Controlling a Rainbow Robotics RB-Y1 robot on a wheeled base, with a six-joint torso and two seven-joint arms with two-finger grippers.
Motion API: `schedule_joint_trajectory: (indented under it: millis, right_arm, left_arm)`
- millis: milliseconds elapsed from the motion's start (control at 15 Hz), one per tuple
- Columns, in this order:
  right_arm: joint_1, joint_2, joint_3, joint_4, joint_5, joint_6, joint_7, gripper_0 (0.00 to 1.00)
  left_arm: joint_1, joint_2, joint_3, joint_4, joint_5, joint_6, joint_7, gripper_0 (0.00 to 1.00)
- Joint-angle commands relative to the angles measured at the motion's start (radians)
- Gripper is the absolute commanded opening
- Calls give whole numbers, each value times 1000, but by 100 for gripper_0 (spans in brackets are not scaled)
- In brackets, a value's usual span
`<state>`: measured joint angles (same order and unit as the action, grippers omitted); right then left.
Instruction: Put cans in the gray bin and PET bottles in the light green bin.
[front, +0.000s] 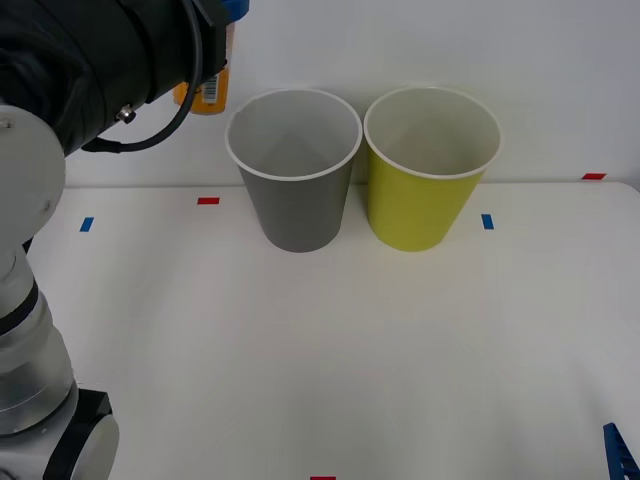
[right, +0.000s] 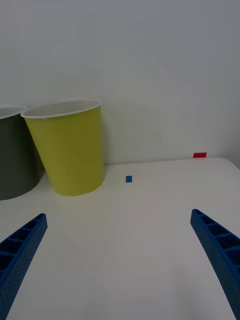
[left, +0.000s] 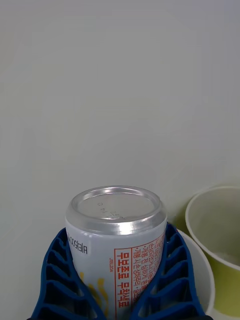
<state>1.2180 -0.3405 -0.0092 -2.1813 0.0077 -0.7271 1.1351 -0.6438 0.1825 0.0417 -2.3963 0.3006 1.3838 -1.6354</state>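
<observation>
**White table, can aloft beside gray bin**

White wall behind. Can (left: 116, 235) clamped upside down in left pincer (left: 117, 280), raised just left of gray bin (front: 293, 175); probably lifted to clear the rim before dropping in. Green bin (front: 430, 170) just beside gray. Right pincer (right: 120, 260) spread wide, empty, well above table (front: 330, 350), likely waiting.
</observation>
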Motion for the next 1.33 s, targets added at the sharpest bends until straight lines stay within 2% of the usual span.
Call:
schedule_joint_trajectory:
  millis: [67,533,867,1133,1333]
  right_arm:
    - [0,0,0,0,0,0,0,100]
    - [0,0,0,0,0,0,0,100]
    - [0,0,0,0,0,0,0,100]
    - [0,0,0,0,0,0,0,100]
    - [0,0,0,0,0,0,0,100]
  left_arm:
    - [-4,-44,0,95,-9,-104,-34,0]
    - [-4,-81,-69,319,-48,-399,-12,0]
    - [-4,-81,-100,427,-48,-549,8,0]
    - [-4,-71,-128,546,-48,-730,16,0]
    - [-2,-58,-151,577,-37,-773,29,0]
